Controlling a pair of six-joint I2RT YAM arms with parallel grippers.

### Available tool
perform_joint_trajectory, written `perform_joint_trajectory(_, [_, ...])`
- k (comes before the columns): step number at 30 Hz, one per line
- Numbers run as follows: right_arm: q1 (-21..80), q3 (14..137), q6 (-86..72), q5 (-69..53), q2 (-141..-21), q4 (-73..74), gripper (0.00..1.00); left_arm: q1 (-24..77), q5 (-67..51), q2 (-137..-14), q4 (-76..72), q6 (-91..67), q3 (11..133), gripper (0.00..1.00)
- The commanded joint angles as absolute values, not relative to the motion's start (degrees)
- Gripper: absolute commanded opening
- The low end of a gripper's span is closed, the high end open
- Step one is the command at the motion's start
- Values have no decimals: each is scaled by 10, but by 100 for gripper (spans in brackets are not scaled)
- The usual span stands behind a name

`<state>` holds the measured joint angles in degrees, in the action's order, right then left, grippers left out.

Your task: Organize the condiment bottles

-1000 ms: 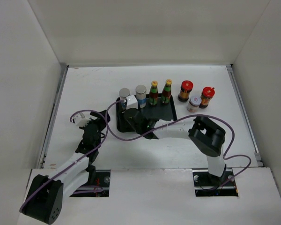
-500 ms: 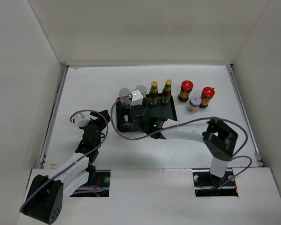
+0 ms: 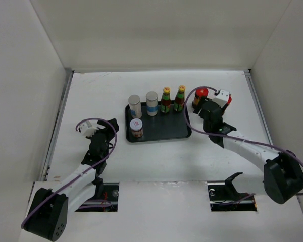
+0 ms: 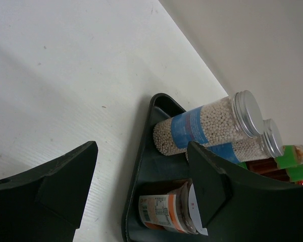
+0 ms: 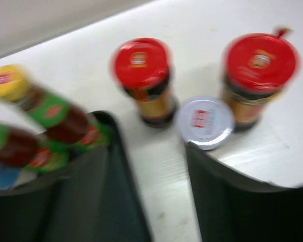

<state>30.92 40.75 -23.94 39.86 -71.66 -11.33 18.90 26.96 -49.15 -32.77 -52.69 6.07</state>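
Five of the eight condiment bottles stood in the black rectangular tray (image 3: 164, 128): two silver-topped blue-banded cylinders (image 3: 135, 105), two slim yellow-capped bottles (image 3: 166, 100) and one short white-lidded jar (image 3: 136, 128). Two squat red-capped bottles (image 5: 141, 75) and a second white-lidded jar (image 5: 204, 122) stood close together on the white table (image 3: 101, 91), just right of the tray. The right gripper (image 5: 146, 151) hung over them, fingers spread, holding nothing. The left gripper (image 4: 141, 151) sat by the tray's left edge, fingers spread and empty too.

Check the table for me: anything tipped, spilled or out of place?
Nothing looks tipped or spilled, and every bottle in view stands upright. The only oddity is that two red-capped bottles and one white-lidded jar sit on the table, just right of the black tray, while the rest stand inside it.
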Motion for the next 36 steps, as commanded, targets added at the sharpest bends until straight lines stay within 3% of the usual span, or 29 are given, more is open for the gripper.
perform_joint_trajectory(1, [269, 396, -262, 410, -722, -78, 79, 189, 266, -484, -350, -526, 62, 70])
perform_joint_trajectory(9, [216, 432, -265, 357, -799, -95, 93, 195, 271, -485, -351, -525, 62, 71])
perform_joint_trajectory(19, [181, 455, -251, 336, -867, -160, 92, 196, 266, -491, -351, -526, 65, 71])
perform_joint_trajectory(23, [176, 475, -250, 337, -896, -164, 85, 196, 266, -496, -354, -526, 64, 71])
perform_joint_trajectory(25, [178, 475, -250, 340, -901, -167, 71, 196, 266, -492, -354, -523, 64, 71])
perform_joint_trajectory(28, [179, 460, -259, 342, -884, -170, 59, 196, 268, -487, -354, -522, 62, 71])
perform_joint_trajectory(36, [283, 435, -235, 407, -733, -149, 52, 198, 267, -493, -355, -523, 65, 71])
